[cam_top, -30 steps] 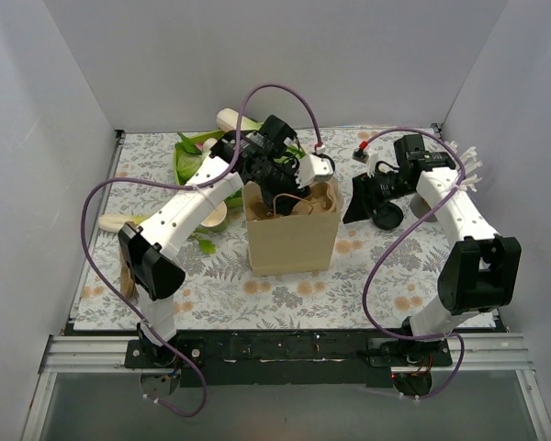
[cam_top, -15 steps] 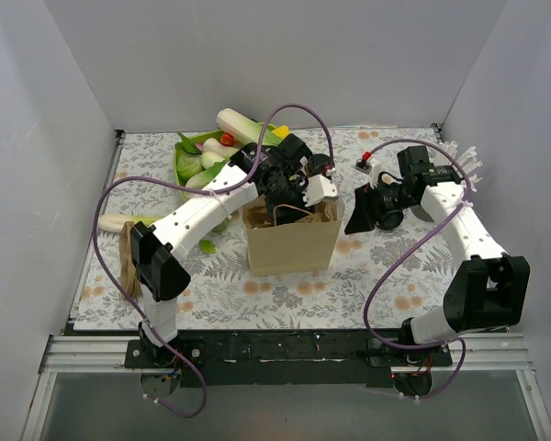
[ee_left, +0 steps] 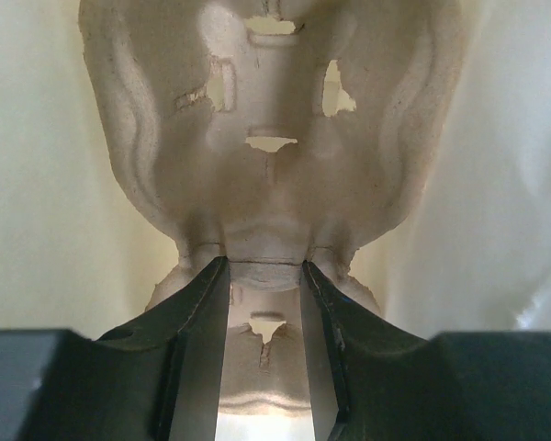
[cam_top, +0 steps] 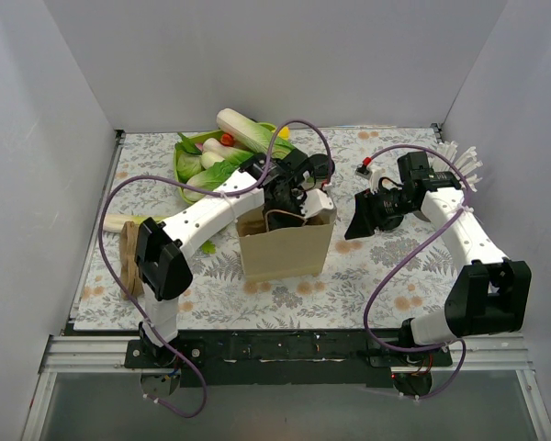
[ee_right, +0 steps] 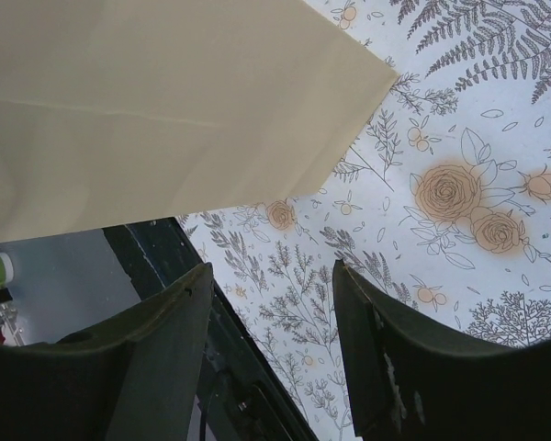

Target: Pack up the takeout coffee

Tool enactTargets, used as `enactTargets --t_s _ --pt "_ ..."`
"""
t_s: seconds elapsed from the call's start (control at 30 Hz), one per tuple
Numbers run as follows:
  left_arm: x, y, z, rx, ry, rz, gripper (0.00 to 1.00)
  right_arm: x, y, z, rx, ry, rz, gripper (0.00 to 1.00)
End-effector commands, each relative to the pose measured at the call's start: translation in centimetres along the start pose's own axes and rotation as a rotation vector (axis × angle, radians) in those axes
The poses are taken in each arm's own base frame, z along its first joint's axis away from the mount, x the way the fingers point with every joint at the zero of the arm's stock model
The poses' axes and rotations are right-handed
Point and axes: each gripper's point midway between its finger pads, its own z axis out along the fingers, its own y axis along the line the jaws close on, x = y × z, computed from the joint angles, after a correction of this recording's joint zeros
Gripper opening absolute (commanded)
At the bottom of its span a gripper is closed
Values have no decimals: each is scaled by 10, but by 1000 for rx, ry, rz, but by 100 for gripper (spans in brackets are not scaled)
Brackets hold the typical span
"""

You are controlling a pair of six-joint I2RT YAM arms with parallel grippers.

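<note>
A tan paper bag (cam_top: pixel 285 248) stands open in the middle of the floral mat. My left gripper (cam_top: pixel 291 204) reaches down into its mouth. In the left wrist view the gripper (ee_left: pixel 264 268) is shut on the centre ridge of a moulded pulp cup carrier (ee_left: pixel 266 110), with the bag's pale walls on both sides. My right gripper (cam_top: pixel 358 223) hangs open and empty just right of the bag; its wrist view shows the open gripper (ee_right: pixel 271 271) above the mat, with the bag's side (ee_right: pixel 165 92) at the upper left. The lidded coffee cup stands just behind the bag.
A green plate of leafy vegetables (cam_top: pixel 216 147) sits at the back left. A white root (cam_top: pixel 118 220) and a brown paper piece (cam_top: pixel 129 262) lie at the left edge. White straws (cam_top: pixel 464 165) stand at the far right. The black front rail (ee_right: pixel 165 257) shows below the mat.
My left gripper has gone down into the bag with the carrier. The bag has shifted slightly toward the near left. My right gripper stays beside the bag, a little lower.
</note>
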Motion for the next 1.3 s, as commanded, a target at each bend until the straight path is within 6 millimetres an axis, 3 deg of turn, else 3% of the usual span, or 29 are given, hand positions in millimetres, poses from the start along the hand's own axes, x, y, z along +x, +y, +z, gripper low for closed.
enactTargets --t_s 0.0,0.4,0.47,0.6,0.8,1.1,1.2,1.27 --pt "10 -2 10 3 43 -7 0 -6 4 -4 8 -32 -36 63" --pt "24 1 31 -28 75 -55 0 -3 5 -6 21 -42 -35 63" --pt "23 -1 31 -23 69 -62 7 -3 5 -7 24 -45 -34 63" --pt "22 0 27 -34 59 -69 25 -2 4 -8 34 -45 -33 63" --pt "15 1 19 -60 1 -90 29 -3 3 -10 49 -42 -35 64" --pt "8 -2 5 -99 -116 -98 25 -1 0 -14 78 -31 -40 64" --pt "4 -1 -2 -115 -155 -94 29 0 0 -15 82 -27 -42 64" --pt "1 0 -4 -124 -173 -91 36 1 0 -15 82 -22 -39 64"
